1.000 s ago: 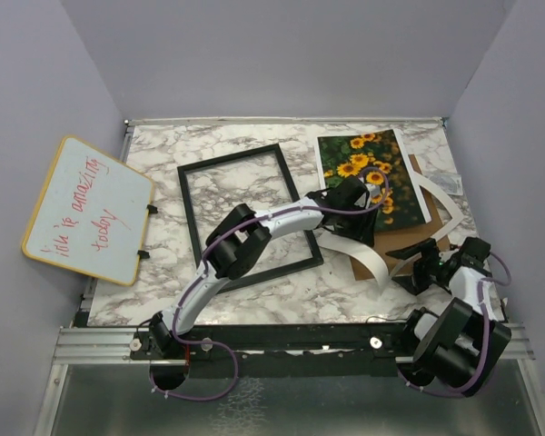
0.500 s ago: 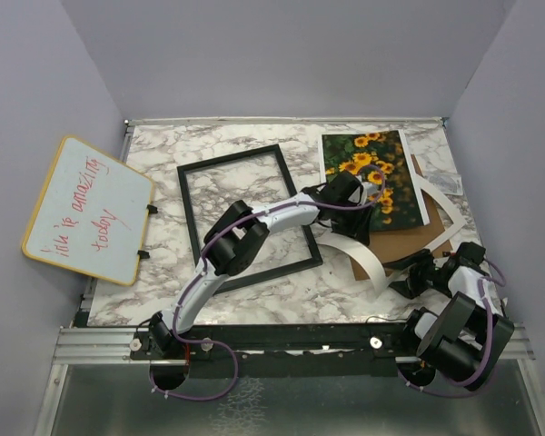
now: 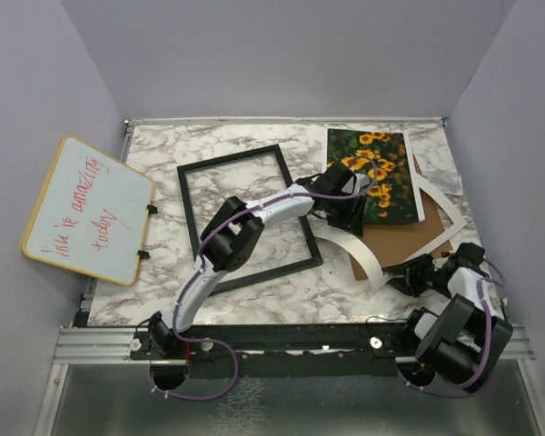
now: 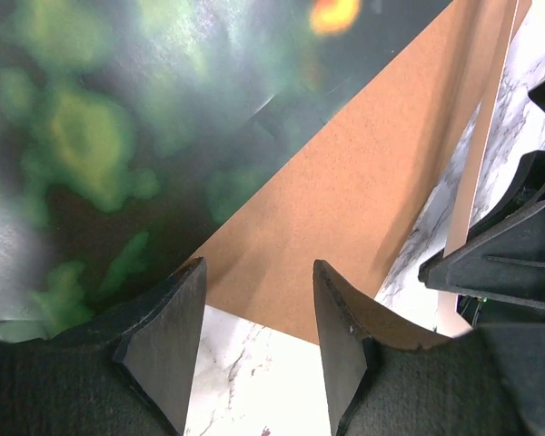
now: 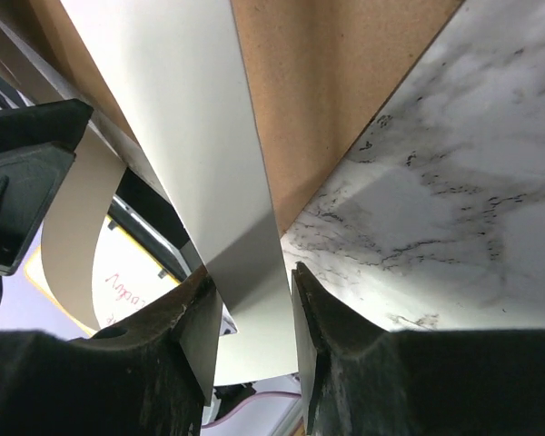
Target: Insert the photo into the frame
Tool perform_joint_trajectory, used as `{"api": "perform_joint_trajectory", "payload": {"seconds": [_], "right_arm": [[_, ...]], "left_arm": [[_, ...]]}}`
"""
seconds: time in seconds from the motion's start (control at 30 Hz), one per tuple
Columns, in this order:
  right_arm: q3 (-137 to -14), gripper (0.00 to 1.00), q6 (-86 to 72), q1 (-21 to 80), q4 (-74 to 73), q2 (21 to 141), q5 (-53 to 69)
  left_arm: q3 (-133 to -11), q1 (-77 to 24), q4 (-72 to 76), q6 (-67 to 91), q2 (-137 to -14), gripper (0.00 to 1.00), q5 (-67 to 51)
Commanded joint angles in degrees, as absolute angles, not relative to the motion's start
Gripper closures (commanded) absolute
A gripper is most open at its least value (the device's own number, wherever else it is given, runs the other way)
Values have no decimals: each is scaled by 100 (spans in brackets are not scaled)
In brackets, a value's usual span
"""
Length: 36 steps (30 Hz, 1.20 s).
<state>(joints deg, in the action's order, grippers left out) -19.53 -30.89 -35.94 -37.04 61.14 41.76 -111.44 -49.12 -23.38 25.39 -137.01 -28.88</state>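
Note:
The photo [image 3: 372, 171] of sunflowers lies at the back right, partly on the brown backing board [image 3: 404, 238]. The black frame [image 3: 227, 158] lies flat to its left, with bare marble showing inside it. My left gripper [image 3: 343, 211] sits at the photo's near left edge. In the left wrist view this gripper [image 4: 257, 268] is open over the board [image 4: 345, 200], with the blurred photo [image 4: 91, 136] beside its left finger. My right gripper [image 3: 401, 272] is at the white mat's near corner. The mat strip [image 5: 191, 136] runs between its fingers [image 5: 252, 272]; I cannot tell whether they press on it.
The white mat [image 3: 350, 243] arches up off the table between the frame and the board. A yellow-rimmed whiteboard [image 3: 86, 209] with red writing hangs over the table's left edge. Grey walls close in the back and both sides.
The photo has turned and slid slightly to the back right with the left gripper on it. The right gripper's fingers have narrowed around the mat strip.

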Motion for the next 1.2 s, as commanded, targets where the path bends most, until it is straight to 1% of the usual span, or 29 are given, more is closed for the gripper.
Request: {"api": "perform_joint_trajectory", "payload": {"seconds": [0.0,0.17,0.33,0.43,0.57,0.7,0.83,0.87,0.93,1.03,1.17], "right_arm": [[-2021,64,-3060,-3568,-3885,5982,4298],[-1998,65,-3067,-3568,-3907,5889,4319],[-1959,67,-3059,-3568,-3939,5790,4285],[-1968,67,-3128,-3568,-4001,5715,4202],[-1967,68,-3190,-3569,-4010,5600,4217],[-1935,68,-3179,-3568,-3921,5636,4358],[-1917,69,-3213,-3564,-3837,5698,4501],[-1908,69,-3231,-3567,-3806,5710,4546],[-1899,69,-3278,-3561,-3751,5749,4635],[-1905,69,-3340,-3560,-3730,5799,4709],[-1866,69,-3453,-3560,-3700,5818,4799]], "left_arm": [[-11469,-4881,-2632,2467,-13715,47,-2644],[-11702,-4832,-2823,2668,-13500,40,-1813],[-11665,-4818,-2885,2976,-13123,33,-934],[-11420,-4789,-2955,3306,-12816,30,-223],[-10887,-4661,-2956,3754,-12421,28,249],[-10465,-4646,-2918,3907,-12096,26,25],[-9754,-4736,-2502,4305,-11774,23,-571],[-9549,-4782,-2312,4407,-11708,21,-711],[-9273,-4903,-2029,4564,-11645,15,-859],[-9009,-5083,-1867,4701,-11622,10,-864],[-8446,-5210,-813,5148,-11442,7,-1150]]}}
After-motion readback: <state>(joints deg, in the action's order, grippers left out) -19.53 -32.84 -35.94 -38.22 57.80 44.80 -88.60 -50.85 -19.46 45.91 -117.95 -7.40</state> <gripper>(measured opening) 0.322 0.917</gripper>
